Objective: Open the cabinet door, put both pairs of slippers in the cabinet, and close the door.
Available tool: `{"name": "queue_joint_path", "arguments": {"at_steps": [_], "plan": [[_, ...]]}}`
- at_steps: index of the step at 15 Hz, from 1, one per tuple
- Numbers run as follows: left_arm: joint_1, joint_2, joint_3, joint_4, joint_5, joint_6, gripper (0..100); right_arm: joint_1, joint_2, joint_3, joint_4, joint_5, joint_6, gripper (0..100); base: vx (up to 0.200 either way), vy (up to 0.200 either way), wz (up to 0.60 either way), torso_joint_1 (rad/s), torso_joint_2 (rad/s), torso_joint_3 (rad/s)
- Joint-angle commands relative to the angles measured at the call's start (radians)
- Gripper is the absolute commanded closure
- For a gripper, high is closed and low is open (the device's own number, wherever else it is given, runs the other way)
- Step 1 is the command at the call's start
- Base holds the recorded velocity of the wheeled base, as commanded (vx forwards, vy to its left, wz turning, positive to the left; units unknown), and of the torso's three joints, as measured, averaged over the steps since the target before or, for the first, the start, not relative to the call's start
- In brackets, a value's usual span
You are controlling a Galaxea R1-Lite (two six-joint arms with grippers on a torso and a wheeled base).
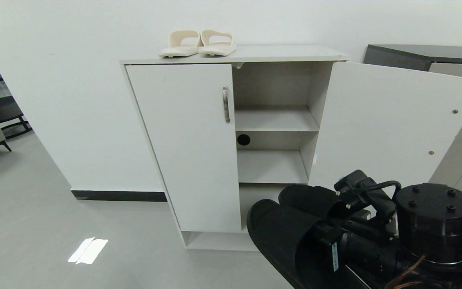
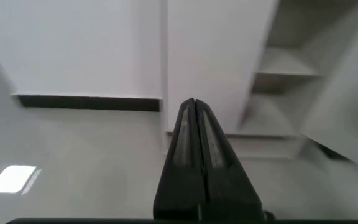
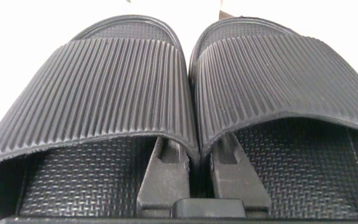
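We're pinching the black slippers (image 3: pixel 129 81) in the right claw (image 3: pixel 197 177), a finger inside each, inner walls squeezed together. We're aiming to keep them level, clearing the open door (image 1: pixel 387 124) toward a shelf (image 1: pixel 273 165) of the cabinet (image 1: pixel 287 52). The head view is adding the cream slippers (image 1: pixel 198 43) atop the cabinet; the left wrist view is showing the left claw (image 2: pixel 194 109) closed on nothing.
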Motion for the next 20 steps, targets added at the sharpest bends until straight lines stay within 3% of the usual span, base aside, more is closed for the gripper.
{"name": "queue_joint_path", "arguments": {"at_steps": [1,5,7,8,11,15,20], "plan": [[-0.059,-0.074,-0.005,0.037,-0.09,0.004,100,-0.001,0.018,-0.002,-0.002,0.0,0.0,100,0.0,0.0,0.0,0.0,0.0,0.0],[-0.059,-0.08,0.004,0.04,0.037,0.043,100,-0.006,0.074,-0.021,-0.005,0.0,0.006,100,0.0,0.0,0.0,0.0,0.0,0.0],[-0.059,-0.08,0.006,0.04,0.008,0.027,100,-0.007,0.176,-0.084,-0.027,-0.013,0.083,100,0.0,0.0,0.0,0.0,0.0,0.0],[-0.059,-0.08,0.004,0.038,0.006,0.001,100,-0.001,0.296,-0.15,-0.03,-0.107,0.204,100,0.0,0.0,0.0,0.0,0.0,0.0],[-0.059,-0.08,0.006,0.038,0.003,0.007,100,-0.009,0.511,-0.277,-0.045,-0.288,0.273,100,0.0,0.0,0.0,0.0,0.0,0.0],[-0.059,-0.08,0.006,0.038,0.002,0.007,100,-0.032,0.617,-0.455,-0.047,-0.386,0.256,100,0.0,0.0,0.0,0.0,0.0,0.0],[-0.059,-0.08,0.004,0.04,0.0,0.007,100,-0.058,0.643,-0.498,-0.1,-0.452,0.189,100,0.0,0.0,0.0,0.002,0.0,-0.083]]}}
